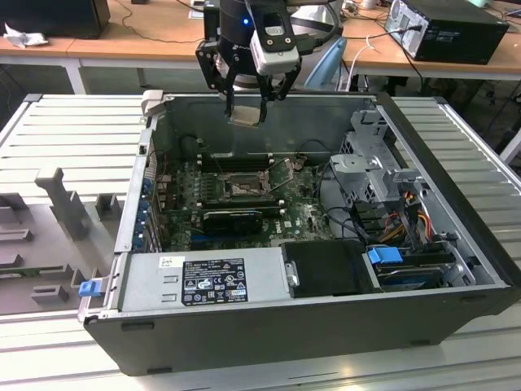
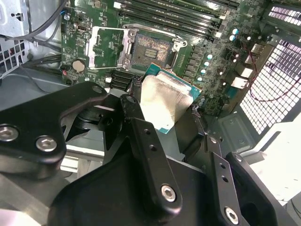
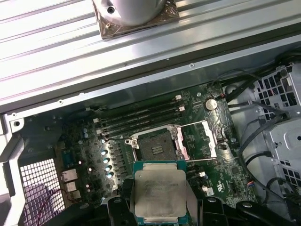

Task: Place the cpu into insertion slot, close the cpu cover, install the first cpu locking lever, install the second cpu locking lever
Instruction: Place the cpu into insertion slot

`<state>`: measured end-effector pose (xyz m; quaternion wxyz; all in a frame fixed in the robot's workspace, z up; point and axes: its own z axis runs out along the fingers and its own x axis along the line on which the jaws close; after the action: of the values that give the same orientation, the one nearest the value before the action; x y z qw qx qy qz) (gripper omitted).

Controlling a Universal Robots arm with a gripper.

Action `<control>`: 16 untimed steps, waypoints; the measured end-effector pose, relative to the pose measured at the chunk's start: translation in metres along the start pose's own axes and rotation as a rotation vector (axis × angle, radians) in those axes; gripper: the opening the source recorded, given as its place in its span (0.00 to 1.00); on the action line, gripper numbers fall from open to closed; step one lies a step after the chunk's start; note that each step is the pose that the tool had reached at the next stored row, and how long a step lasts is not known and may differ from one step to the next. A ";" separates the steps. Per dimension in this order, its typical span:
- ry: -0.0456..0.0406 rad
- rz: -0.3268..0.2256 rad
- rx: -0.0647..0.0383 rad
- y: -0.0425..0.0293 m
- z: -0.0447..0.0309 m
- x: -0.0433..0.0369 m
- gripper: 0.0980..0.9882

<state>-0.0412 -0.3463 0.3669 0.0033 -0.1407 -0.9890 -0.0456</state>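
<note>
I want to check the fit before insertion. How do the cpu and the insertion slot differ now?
The cpu hangs in the gripper above the case; the insertion slot sits on the green board below. The cpu shows a pale metal face; the insertion slot has a dark centre and a silvery rim. The cpu is clamped; the insertion slot lies bare, the cpu cover swung aside. Both are square.

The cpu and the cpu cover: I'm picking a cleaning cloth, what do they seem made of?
The cpu: dull, pale silver face with smudges, likely metal, on a green edge that looks like circuit board. The cpu cover: thin bright silvery frame, glinting, probably stamped sheet metal.
</note>
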 end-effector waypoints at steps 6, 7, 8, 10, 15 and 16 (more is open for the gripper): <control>-0.0008 0.000 0.002 -0.0002 0.0016 0.0000 0.48; -0.0011 0.000 0.003 -0.0002 0.0019 0.0000 0.48; -0.0012 0.000 0.004 -0.0002 0.0019 0.0000 0.48; -0.0014 0.003 0.004 -0.0002 0.0019 0.0000 0.48; -0.0027 0.018 0.003 -0.0002 0.0020 0.0000 0.48; -0.0032 0.023 0.003 -0.0002 0.0020 0.0000 0.48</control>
<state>-0.0413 -0.3463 0.3649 0.0025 -0.1519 -0.9874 -0.0437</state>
